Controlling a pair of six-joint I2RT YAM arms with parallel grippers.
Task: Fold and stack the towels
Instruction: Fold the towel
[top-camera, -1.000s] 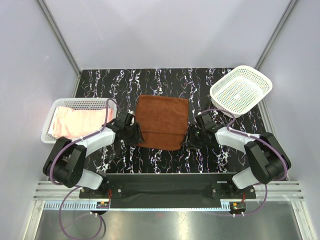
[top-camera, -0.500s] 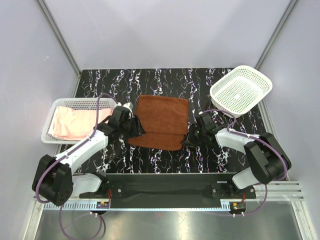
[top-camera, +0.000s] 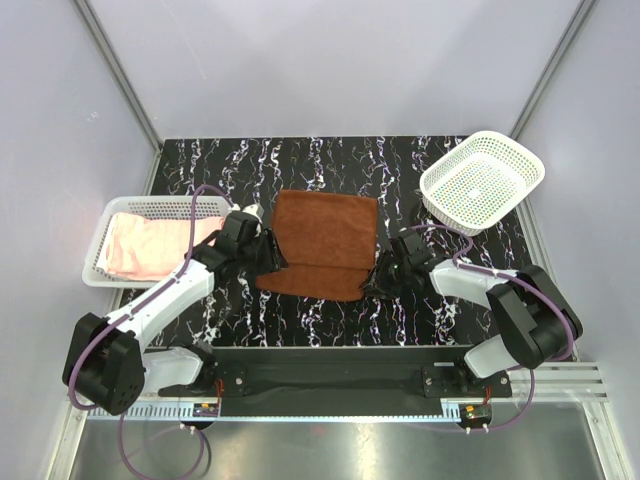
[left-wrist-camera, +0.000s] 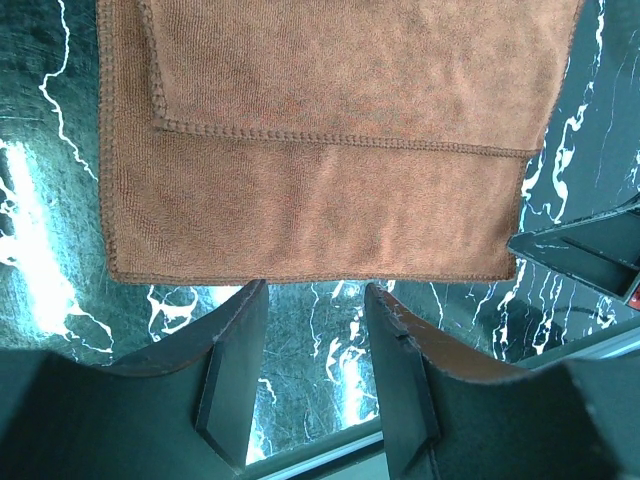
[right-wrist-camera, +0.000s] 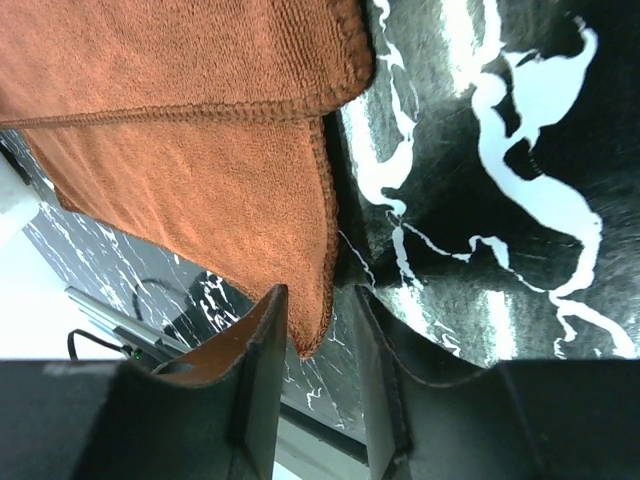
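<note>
left tool (left-wrist-camera: 312, 300) apart; right tool (right-wrist-camera: 320, 300) apart astride brown towel (top-camera: 325, 240); pink towel (top-camera: 150, 247) in basket (top-camera: 160, 204)

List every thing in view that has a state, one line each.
brown towel: lying flat, folded over once, near strip left uncovered.
pink towel: lying in the left basket.
left basket: holds the pink towel.
right basket: upright, no towel inside.
left gripper: open, just short of the brown towel's edge.
right gripper: open, the brown towel's corner between its jaws.
</note>
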